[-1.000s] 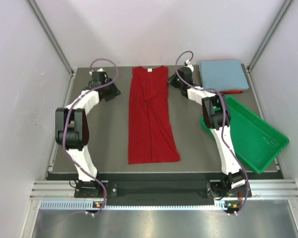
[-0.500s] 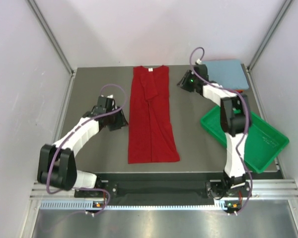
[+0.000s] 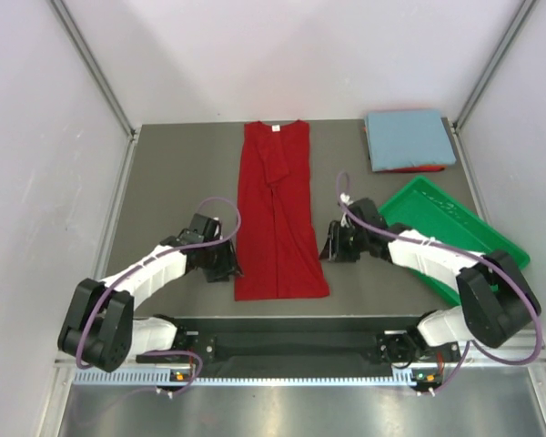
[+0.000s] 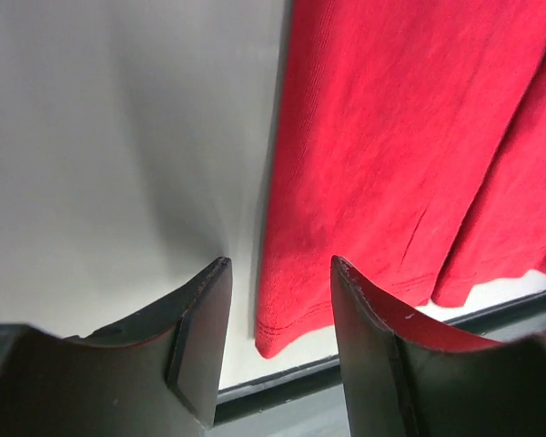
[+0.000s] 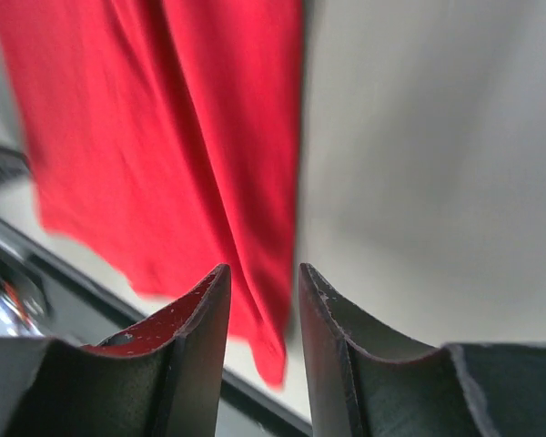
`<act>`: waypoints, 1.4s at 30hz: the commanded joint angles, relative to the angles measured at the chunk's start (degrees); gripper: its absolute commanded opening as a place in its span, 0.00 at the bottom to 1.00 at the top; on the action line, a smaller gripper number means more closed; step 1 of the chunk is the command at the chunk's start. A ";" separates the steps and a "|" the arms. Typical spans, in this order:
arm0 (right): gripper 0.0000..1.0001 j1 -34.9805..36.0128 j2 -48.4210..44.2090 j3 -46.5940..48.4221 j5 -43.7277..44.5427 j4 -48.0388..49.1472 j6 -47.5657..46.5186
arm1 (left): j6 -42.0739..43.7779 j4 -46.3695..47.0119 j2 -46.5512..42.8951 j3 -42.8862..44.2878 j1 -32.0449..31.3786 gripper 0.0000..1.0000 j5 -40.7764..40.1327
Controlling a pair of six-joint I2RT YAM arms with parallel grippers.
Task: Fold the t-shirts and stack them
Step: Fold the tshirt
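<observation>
**Supervisor:** Report the top view.

**Operator:** I see the dark red t-shirt (image 3: 278,214) lying flat down the middle of the table (image 3: 173,182). Its collar is at the far edge and its hem is towards the arm bases. Both long sides are folded in, so it forms a narrow strip. The light blue t-shirt (image 3: 409,137) is folded at the far right corner. It lies on a second red t-shirt (image 3: 409,169), of which only a thin edge shows. The green tray (image 3: 455,228) sits near that stack, on the right side.

The left gripper (image 3: 226,262) is low, just beside the near left corner of the strip. The right gripper (image 3: 330,248) is low, just beside the strip's right edge, near the hem.

**Supervisor:** Left wrist view?

**Operator:** I see the left fingers (image 4: 200,337) spread apart with nothing between them. The pincer is released. The hem corner of the dark red t-shirt (image 4: 391,137) shows through the gap, with bare table to its left.

**Supervisor:** Right wrist view?

**Operator:** The picture is blurred. I see the right fingers (image 5: 196,355) parted by a narrow gap and gripping nothing. This pincer is also released. The shirt's near corner shows in the gap, with grey table to the right.
</observation>
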 commanded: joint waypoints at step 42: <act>0.34 19.99 -21.54 -12.32 15.77 -5.94 14.08 | -9.47 2.77 8.14 14.87 -23.07 0.41 -6.27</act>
